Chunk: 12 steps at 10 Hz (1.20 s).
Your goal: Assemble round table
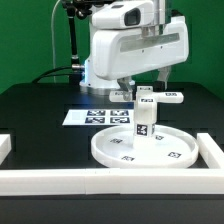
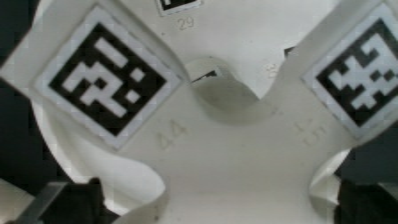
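The round disc lies flat at the table's front edge, pushed against the white border wall, which likely keeps it from sliding. The post stands upright on its centre, carrying the cross-shaped foot. The gripper hovers right above with fingers spread and empty; the foot lies just below them.

disc: smooth white plastic | foot: matt white plastic | table: matt black
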{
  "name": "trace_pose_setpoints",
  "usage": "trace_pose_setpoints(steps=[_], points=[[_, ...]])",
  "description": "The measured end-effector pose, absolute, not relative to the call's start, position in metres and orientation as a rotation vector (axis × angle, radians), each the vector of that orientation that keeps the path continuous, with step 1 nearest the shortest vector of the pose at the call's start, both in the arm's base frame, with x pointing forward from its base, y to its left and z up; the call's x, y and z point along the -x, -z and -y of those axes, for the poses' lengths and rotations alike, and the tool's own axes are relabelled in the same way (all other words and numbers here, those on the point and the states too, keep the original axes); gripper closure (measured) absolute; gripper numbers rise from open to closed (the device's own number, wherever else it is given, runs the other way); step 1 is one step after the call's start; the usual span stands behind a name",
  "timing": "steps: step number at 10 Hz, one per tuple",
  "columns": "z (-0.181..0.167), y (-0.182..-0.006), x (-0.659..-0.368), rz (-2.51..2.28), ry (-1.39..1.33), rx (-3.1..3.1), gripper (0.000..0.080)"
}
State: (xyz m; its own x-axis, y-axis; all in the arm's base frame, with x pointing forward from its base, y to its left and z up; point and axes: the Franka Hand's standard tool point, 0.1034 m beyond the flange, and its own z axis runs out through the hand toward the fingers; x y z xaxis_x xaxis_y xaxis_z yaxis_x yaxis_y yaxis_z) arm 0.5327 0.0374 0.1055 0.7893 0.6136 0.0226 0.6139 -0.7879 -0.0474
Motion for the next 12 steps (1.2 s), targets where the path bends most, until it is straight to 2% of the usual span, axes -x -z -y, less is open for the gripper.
trace_pose_setpoints(steps=[2,3,4,5,6,7,8,9,10,12], points=[[-0.0374,-0.1051,-0.5325,1.003,0.008,2.922,0.0151],[-0.0374,-0.1051,-0.5325,1.003,0.008,2.922,0.0245],[-0.0376,-0.1069,-0.5337,1.003,0.013,2.922,0.0385],[-0.0367,-0.1073,-0.5347,1.002,0.019,2.925,0.0455],[-0.0353,-0.1080,-0.5360,0.999,0.027,2.928,0.0455],[-0.0335,-0.1082,-0.5364,0.993,0.029,2.931,0.0650],[-0.0333,-0.1084,-0.5367,0.971,0.030,2.939,0.0751],[-0.0328,-0.1086,-0.5369,0.969,0.031,2.940,0.0751],[-0.0326,-0.1086,-0.5371,0.933,0.032,2.951,0.0784],[-0.0314,-0.1087,-0.5371,0.650,0.028,3.018,0.0796]])
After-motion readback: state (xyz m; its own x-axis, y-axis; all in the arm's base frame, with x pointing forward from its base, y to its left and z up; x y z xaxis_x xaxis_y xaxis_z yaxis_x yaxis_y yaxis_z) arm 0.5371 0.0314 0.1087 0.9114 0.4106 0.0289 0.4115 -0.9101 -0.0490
